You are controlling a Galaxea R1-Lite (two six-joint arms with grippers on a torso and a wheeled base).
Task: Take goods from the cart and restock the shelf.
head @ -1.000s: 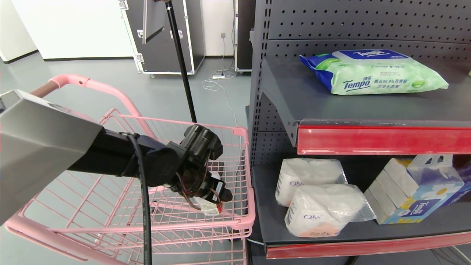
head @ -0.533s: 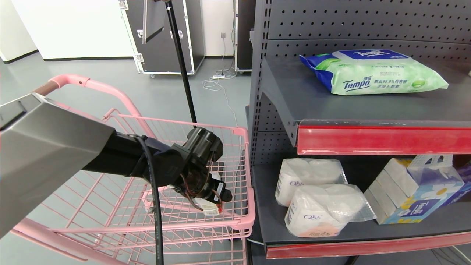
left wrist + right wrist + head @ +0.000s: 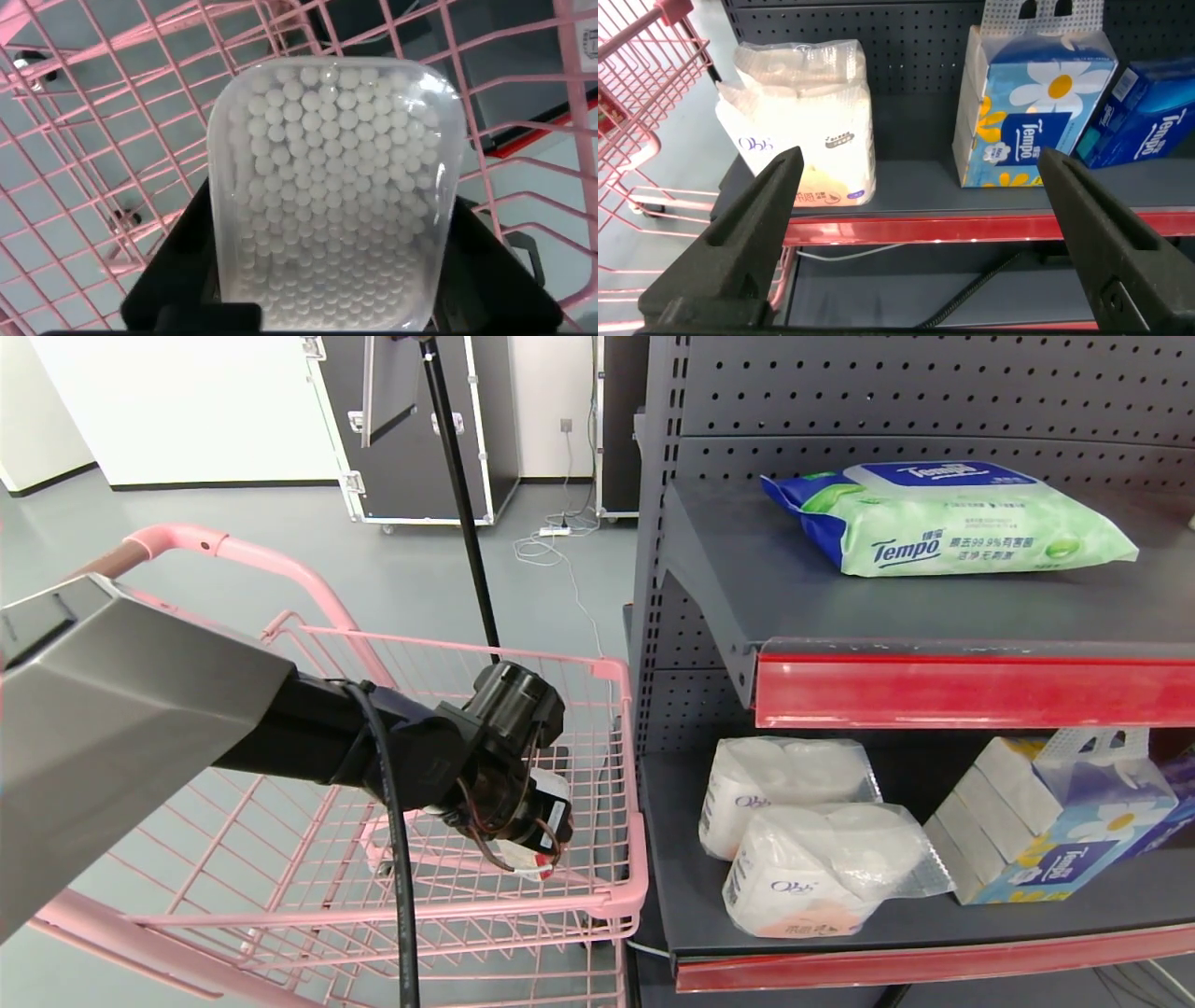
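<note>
Left gripper point(image 3: 332, 201) low inside pink cart point(image 3: 616, 896), fingers closing on sides of clear tub point(image 3: 327, 103) packed with small white balls. Right gripper point(image 3: 920, 163) spread wide, holding nothing, facing lower shelf point(image 3: 915, 187). Grey pegboard shelving, red edge strips. Wipes pack point(image 3: 943, 518) on upper board; roll packs point(image 3: 812, 868), tissue boxes point(image 3: 1055, 821) below. Grey floor; black flight case point(image 3: 420, 429), stand pole point(image 3: 457, 495) behind cart.
</note>
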